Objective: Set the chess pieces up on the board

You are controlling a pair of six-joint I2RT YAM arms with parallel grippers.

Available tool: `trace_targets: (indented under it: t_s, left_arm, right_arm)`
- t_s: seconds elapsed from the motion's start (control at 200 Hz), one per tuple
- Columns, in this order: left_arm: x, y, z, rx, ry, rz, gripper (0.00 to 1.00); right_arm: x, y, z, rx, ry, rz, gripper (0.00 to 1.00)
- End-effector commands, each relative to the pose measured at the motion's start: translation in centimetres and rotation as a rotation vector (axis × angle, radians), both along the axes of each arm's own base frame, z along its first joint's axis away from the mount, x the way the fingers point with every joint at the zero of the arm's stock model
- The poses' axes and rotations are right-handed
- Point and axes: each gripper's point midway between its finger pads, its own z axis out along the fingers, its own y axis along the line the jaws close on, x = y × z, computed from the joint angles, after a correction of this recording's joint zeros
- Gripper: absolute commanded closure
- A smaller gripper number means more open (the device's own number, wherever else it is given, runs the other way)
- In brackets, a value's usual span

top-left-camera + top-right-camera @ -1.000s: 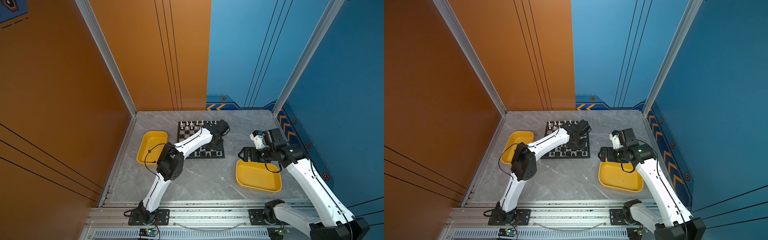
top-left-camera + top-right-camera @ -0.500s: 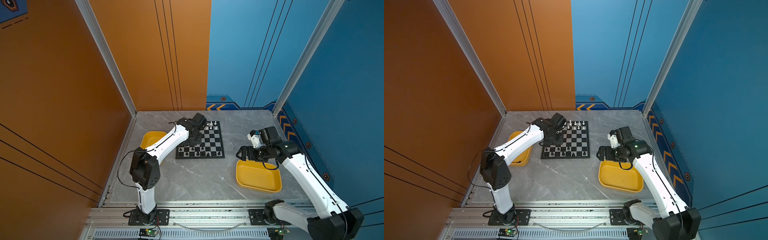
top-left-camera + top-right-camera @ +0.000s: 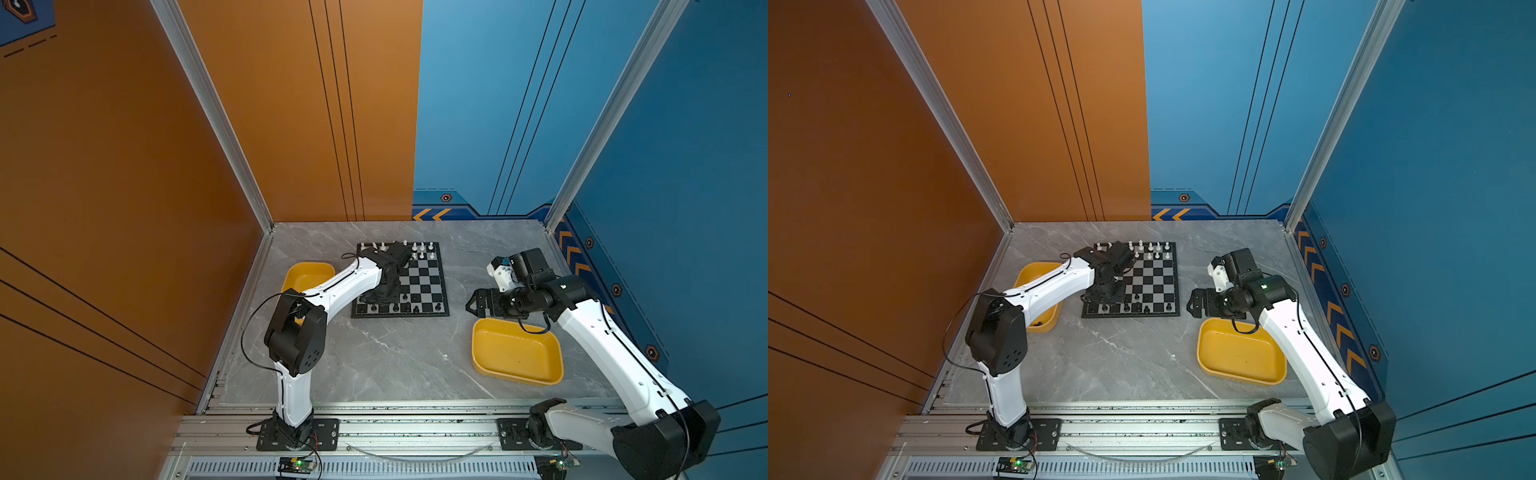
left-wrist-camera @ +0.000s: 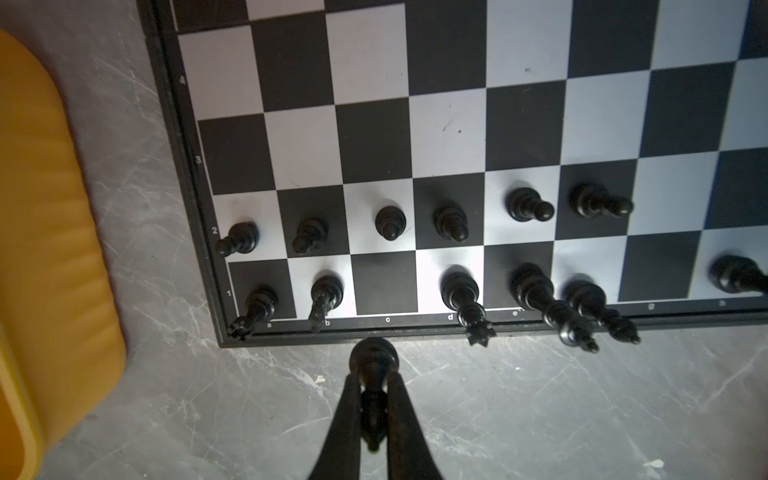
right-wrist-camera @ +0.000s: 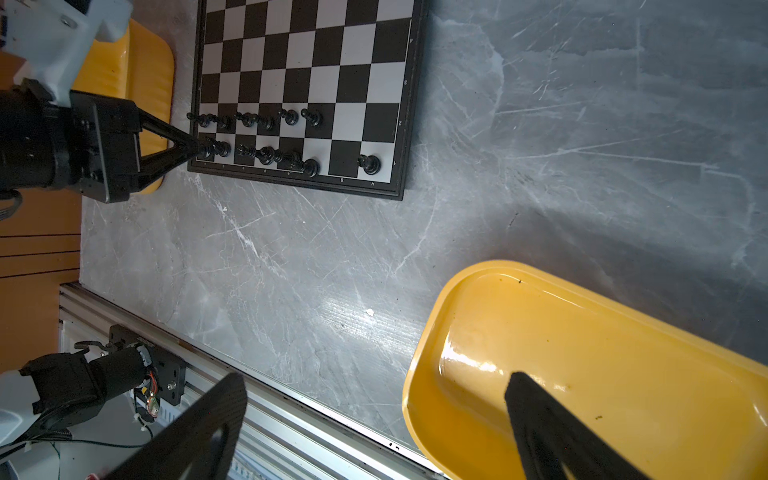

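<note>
The board (image 3: pixel 420 279) (image 3: pixel 1154 282) (image 4: pixel 449 124) (image 5: pixel 307 62) lies at the table's middle back. White chess pieces (image 3: pixel 422 248) (image 3: pixel 1156 248) stand on its far rows and black chess pieces (image 3: pixel 395 308) (image 3: pixel 1126 308) (image 4: pixel 451 222) (image 5: pixel 266 156) on its near two rows. My left gripper (image 3: pixel 367 297) (image 3: pixel 1090 297) (image 4: pixel 372 380) (image 5: pixel 198 150) is shut on a black piece (image 4: pixel 373 358), just above the board's near edge by its left corner, beside a bare square. My right gripper (image 3: pixel 471 305) (image 3: pixel 1192 305) (image 5: pixel 376 380) is open and holds nothing, above the right tray's edge.
A yellow tray (image 3: pixel 552 365) (image 3: pixel 1277 365) (image 5: pixel 623 332) sits at the front right under my right arm. Another yellow tray (image 3: pixel 303 270) (image 3: pixel 1030 270) (image 4: pixel 41 208) (image 5: pixel 149 62) lies left of the board, partly under my left arm. Metal rails run along the table's front edge.
My left arm swung from over the board's right part to its far left, then back to the near left corner, still shut. The right gripper shifted slightly.
</note>
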Motion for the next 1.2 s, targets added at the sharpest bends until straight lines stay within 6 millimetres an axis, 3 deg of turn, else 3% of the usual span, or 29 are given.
trace_targets:
  t_s: [0.0, 0.341, 0.986, 1.197]
  left_arm:
    - [-0.4, 0.2, -1.8, -0.005, 0.047, 0.014, 0.93]
    - [-0.3, 0.7, -3.4, -0.009, 0.071, 0.026, 0.92]
    - [1.6, -0.4, -4.1, -0.041, 0.058, 0.004, 0.92]
    - [1.7, -0.3, -4.3, -0.044, 0.065, 0.001, 0.85]
  right_arm:
    - [0.7, 0.3, 0.8, 0.005, -0.020, -0.010, 0.00]
    - [0.9, 0.5, 0.4, -0.002, -0.004, -0.010, 0.00]
    - [1.1, 0.5, 0.8, -0.018, -0.008, -0.023, 0.00]
    - [1.1, 0.6, 0.8, -0.021, -0.008, -0.022, 0.00]
